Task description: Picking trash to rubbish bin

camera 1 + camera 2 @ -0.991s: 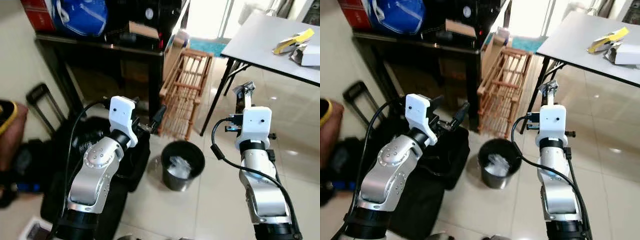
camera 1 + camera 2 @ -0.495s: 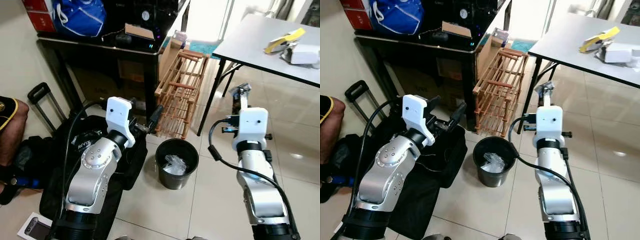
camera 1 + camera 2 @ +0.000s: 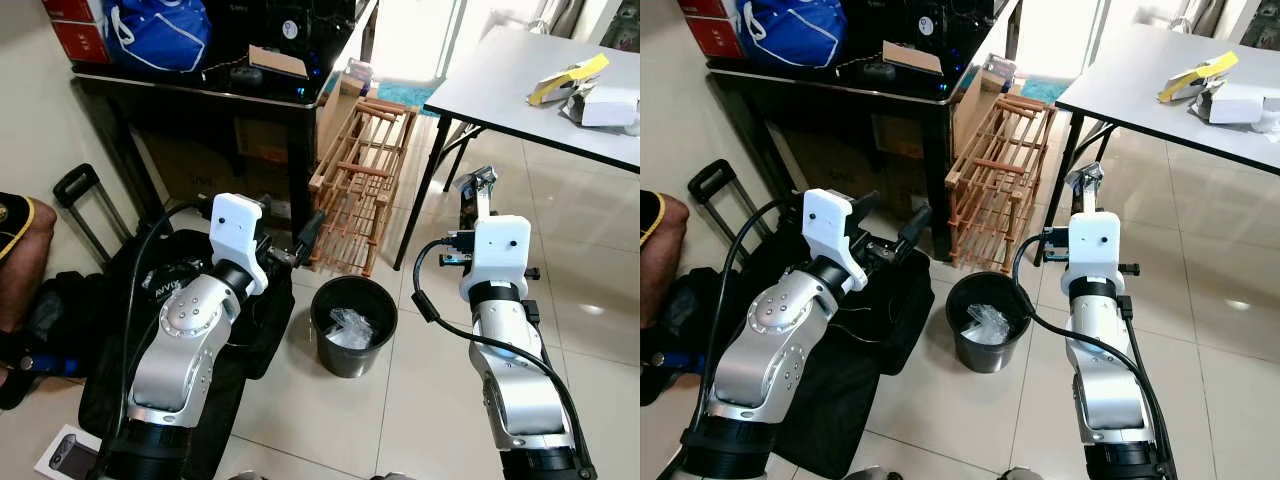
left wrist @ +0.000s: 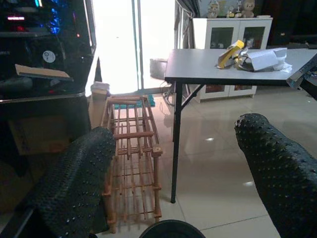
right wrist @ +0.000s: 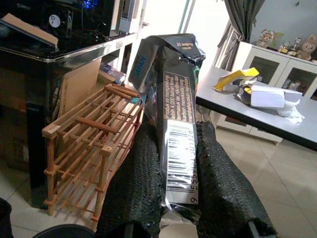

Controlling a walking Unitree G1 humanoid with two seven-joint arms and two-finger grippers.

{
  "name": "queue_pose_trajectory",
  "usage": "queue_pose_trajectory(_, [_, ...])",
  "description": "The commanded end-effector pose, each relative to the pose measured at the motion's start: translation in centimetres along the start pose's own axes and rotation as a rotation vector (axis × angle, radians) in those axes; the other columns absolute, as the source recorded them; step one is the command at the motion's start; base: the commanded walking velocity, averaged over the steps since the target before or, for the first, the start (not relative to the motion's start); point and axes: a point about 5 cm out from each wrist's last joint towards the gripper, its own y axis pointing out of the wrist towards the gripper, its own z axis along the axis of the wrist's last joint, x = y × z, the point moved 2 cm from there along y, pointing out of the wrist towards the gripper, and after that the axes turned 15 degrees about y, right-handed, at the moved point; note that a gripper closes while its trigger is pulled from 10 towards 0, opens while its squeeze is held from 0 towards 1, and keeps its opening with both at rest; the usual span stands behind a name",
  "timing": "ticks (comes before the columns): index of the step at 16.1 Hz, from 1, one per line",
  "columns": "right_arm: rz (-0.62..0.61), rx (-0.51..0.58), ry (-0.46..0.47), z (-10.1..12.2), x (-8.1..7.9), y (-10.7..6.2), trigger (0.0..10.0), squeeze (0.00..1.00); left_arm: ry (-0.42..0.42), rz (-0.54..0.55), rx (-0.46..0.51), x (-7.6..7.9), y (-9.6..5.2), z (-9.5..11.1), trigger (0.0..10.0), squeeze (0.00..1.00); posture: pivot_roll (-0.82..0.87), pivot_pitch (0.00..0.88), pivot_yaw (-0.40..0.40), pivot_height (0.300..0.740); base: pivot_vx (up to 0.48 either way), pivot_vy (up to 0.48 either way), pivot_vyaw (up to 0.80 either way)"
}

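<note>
Right tool [image 5: 178,163] pinches one black wrapper [image 5: 176,94]; left tool [image 4: 173,178] spread; one bin [image 3: 349,325].

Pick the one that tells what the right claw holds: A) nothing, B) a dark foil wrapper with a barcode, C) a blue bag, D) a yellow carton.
B: the right claw is shut on a dark foil wrapper with a barcode showing between its fingers.

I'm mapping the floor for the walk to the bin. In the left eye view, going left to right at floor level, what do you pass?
Suitcase handle → black bag → rubbish bin → table leg → right gripper, shut on a black wrapper.
</note>
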Motion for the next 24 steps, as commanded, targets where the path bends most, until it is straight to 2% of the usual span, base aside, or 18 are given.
queue_pose_trajectory(1, [-0.008, -0.002, -0.009, -0.01, -0.01, -0.07, 10.0, 0.00, 0.022, -0.009, 0.013, -0.01, 0.09, 0.36, 10.0, 0.00, 0.02, 0.084, 0.018, 0.740, 0.480, 0.000, 0.00])
queue_pose_trajectory(16, [-0.001, -0.002, -0.018, 0.00, -0.18, 0.05, 10.0, 0.00, 0.025, 0.004, 0.000, 0.04, -0.02, 0.02, 10.0, 0.00, 0.02, 0.090, 0.007, 0.740, 0.469, 0.000, 0.00])
queue_pose_trajectory(24, [0.001, -0.006, -0.022, -0.06, -0.24, 0.01, 10.0, 0.00, 0.010, -0.012, -0.001, 0.45, -0.09, -0.06, 10.0, 0.00, 0.02, 0.089, 0.006, 0.740, 0.000, 0.000, 0.00])
